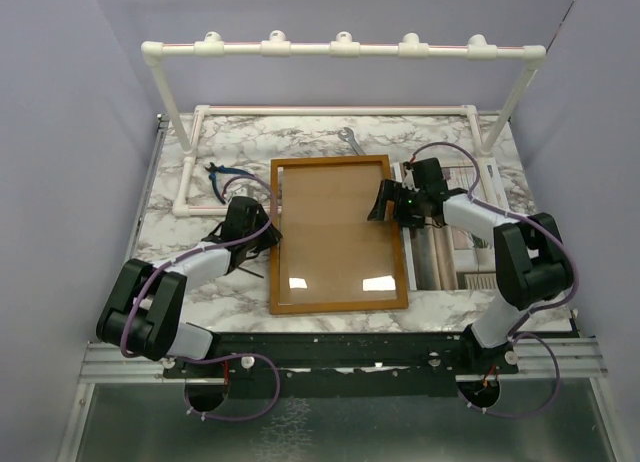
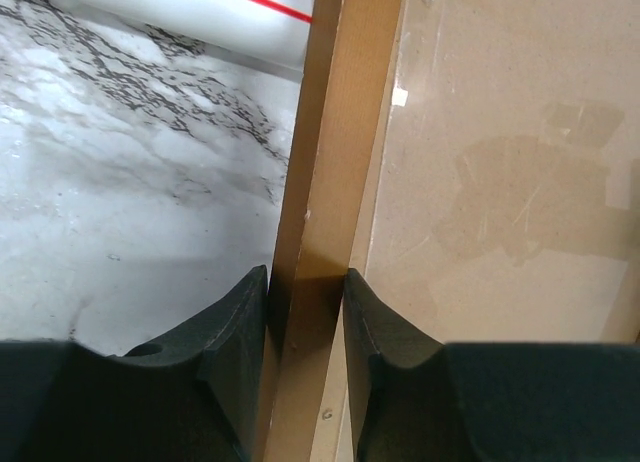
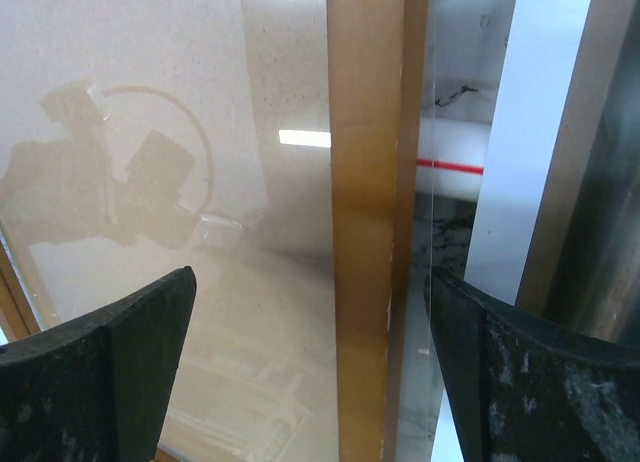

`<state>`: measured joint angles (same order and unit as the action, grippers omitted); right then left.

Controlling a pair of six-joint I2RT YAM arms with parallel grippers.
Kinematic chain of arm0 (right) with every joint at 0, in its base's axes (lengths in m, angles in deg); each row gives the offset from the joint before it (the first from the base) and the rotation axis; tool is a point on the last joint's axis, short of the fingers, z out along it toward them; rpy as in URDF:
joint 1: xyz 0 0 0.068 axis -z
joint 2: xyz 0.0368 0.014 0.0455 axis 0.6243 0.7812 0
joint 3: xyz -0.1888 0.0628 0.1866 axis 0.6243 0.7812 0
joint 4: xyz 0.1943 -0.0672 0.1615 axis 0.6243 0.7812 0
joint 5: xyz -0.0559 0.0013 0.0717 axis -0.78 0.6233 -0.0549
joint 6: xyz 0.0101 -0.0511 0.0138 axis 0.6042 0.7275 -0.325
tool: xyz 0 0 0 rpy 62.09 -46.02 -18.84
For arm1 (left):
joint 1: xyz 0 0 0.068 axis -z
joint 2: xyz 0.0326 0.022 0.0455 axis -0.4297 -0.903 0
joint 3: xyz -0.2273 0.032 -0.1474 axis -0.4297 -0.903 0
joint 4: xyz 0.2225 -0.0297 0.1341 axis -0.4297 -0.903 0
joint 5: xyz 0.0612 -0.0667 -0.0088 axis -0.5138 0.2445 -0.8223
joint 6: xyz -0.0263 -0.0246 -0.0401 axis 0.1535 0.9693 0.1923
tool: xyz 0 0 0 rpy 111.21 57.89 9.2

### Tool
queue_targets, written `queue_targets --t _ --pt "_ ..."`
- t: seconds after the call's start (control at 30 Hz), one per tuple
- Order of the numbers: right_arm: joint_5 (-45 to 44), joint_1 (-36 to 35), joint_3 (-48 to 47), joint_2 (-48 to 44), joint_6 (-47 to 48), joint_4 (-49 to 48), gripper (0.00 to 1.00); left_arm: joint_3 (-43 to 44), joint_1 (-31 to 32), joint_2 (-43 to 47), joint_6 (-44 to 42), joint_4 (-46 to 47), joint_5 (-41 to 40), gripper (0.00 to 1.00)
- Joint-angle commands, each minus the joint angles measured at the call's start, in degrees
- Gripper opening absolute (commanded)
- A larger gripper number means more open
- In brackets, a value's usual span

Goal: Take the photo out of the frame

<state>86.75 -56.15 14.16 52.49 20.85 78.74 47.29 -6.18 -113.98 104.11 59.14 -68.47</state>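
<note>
The left tool [image 2: 305, 302] is clamped on the left border of the frame [image 1: 340, 232], fingers [image 2: 235, 322] pressing the wood from both sides; the frame lies flat mid-surface [image 1: 300, 142], plain brown board showing through the glass. The right tool [image 3: 310, 282] is spread wide, straddling the right border, neither finger touching it. The photo [image 1: 432, 260] lies on the surface just right of the frame, partly under the right arm.

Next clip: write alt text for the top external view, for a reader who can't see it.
A wooden picture frame lies flat on a marble table, the left gripper clamped on its left border, the right gripper open astride its right border. A photo lies just right of the frame, under the right arm; a white pipe rack stands behind.
</note>
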Motion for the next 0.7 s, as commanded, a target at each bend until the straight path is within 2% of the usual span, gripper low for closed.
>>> queue_targets --t 0.0,0.53,0.6,0.67 --pt "0.83 0.05 2.03 -2.49 -0.87 0.08 1.00 -0.30 1.99 0.94 2.26 -0.29 -1.03 0.34" --pt "3.10 -3.72 6.25 -4.42 -7.79 -5.31 1.00 5.36 2.97 -0.26 -0.89 -3.94 -6.36 0.33" --pt "2.29 -3.75 6.80 -4.76 -8.60 -5.93 0.98 6.06 2.96 -0.33 -1.42 -4.19 -6.91 0.34" --pt "1.66 -3.75 7.38 -5.12 -9.13 -6.70 0.92 6.72 2.97 -1.10 -1.92 -4.18 -6.84 0.35"
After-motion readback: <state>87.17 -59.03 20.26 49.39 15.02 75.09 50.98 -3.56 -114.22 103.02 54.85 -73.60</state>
